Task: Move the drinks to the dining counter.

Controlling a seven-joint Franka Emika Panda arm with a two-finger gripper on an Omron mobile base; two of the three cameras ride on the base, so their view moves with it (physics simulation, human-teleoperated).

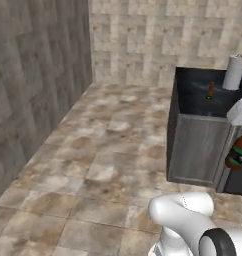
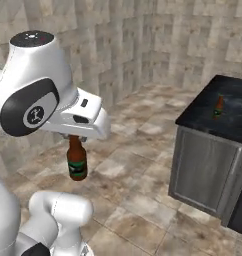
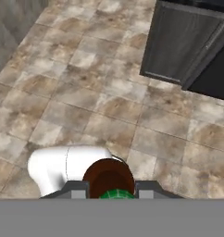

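Over floor tiles: pincer (image 3: 110, 189) pinching bottle (image 2: 77, 159), hanging below it; second bottle (image 2: 219, 107) on dining counter (image 2: 233, 125).

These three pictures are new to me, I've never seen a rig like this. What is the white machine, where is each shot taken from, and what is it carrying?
It is a white robot arm on a driving base in a simulated kitchen. Two cameras ride on the base, behind the arm to its left and right; the third sits on the hand and looks down along the gripper. The gripper holds a brown bottle by its neck, hanging over the tiled floor. Ahead stands the dining counter, a grey cabinet with a black top. On it stand a second bottle and a white paper-towel roll. In the hand view you look straight down on the held bottle.
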